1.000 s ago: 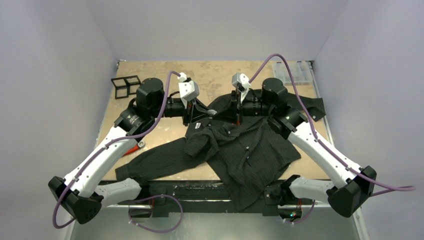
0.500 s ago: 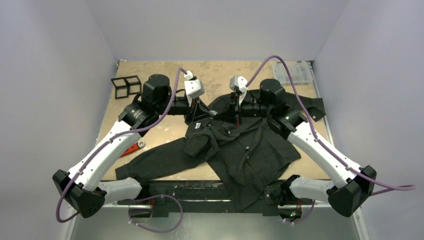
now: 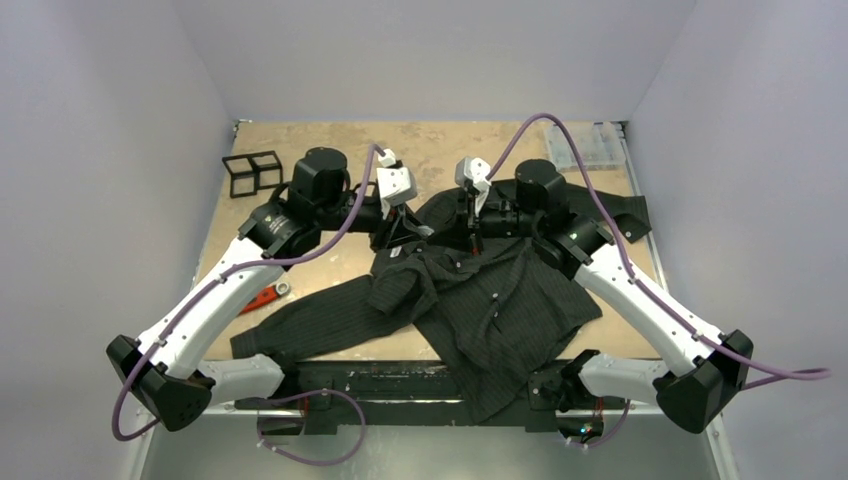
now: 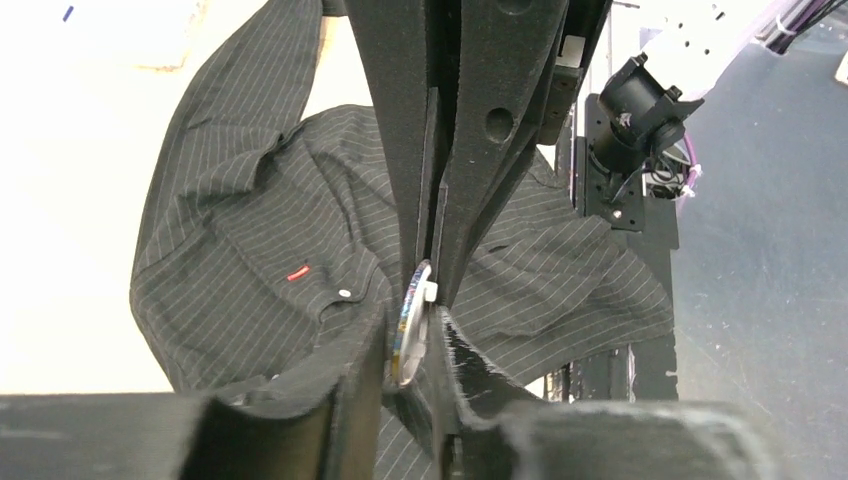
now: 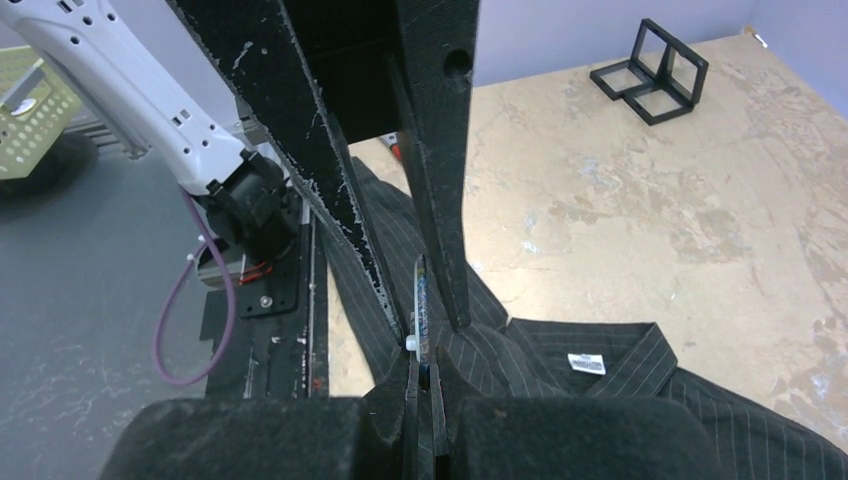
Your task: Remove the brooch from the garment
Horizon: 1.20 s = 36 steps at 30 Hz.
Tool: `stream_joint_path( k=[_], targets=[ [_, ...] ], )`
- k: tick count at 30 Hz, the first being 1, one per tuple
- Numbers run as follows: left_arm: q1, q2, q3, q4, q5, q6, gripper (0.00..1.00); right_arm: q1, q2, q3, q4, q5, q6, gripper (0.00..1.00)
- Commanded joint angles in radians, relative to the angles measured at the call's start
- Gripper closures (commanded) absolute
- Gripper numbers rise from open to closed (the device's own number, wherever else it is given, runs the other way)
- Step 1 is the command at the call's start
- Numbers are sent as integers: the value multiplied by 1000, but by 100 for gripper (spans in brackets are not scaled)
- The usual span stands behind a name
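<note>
The black pinstriped garment (image 3: 500, 300) lies spread on the table with its collar toward the back, and also shows in the left wrist view (image 4: 250, 230) and the right wrist view (image 5: 600, 400). The brooch (image 4: 408, 335) is a thin round disc with a white back piece, seen edge-on, and raised clear of the cloth (image 5: 421, 300). My right gripper (image 3: 468, 232) (image 5: 423, 362) is shut on the brooch's edge. My left gripper (image 3: 403, 232) (image 4: 410, 322) faces it, jaws slightly open at the brooch. The two grippers nearly touch.
A black wire frame (image 3: 252, 172) stands at the back left. A red-handled tool (image 3: 265, 296) lies by the left sleeve. A clear plastic box (image 3: 590, 145) sits at the back right. The shirt's hem hangs over the near table edge.
My left gripper has moved slightly down and turned at the wrist. My right gripper has shifted slightly down. The shirt has hardly moved.
</note>
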Motion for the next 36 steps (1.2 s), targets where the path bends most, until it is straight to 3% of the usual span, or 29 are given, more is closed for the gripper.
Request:
stream_joint_path(
  k=[1,8,11,15,17,20,23,28,31,36],
  targets=[
    [53,-20,69,-35,50,62,74,33,-9,30,22,-20,-22,100],
    [122,-113,59,-75,192,12,40,33,-4,5,49,27,-24,100],
    [134,-151,29,-59,159,-85,37,33,-4,13,62,75,-65,100],
    [263,-147,34,-41,181,-361,36,34,-47,-26,178,134,-183,100],
    [305,-158,58,-54,191,-397,32,38,-58,-29,231,169,-271,100],
    [302,-269,20,-21,120,-161,32,48,-80,-70,350,186,-375,100],
    [277,-383,-71,27,58,148,41,79,-95,-107,425,179,-516,100],
    [68,-427,-83,-41,-113,533,57,127,-98,-118,439,129,-647,100],
    [-48,-457,-132,-20,-200,701,67,166,-109,-135,442,135,-724,100],
    [-134,-453,-139,-6,-273,792,71,229,-136,-182,475,179,-836,100]
  ],
)
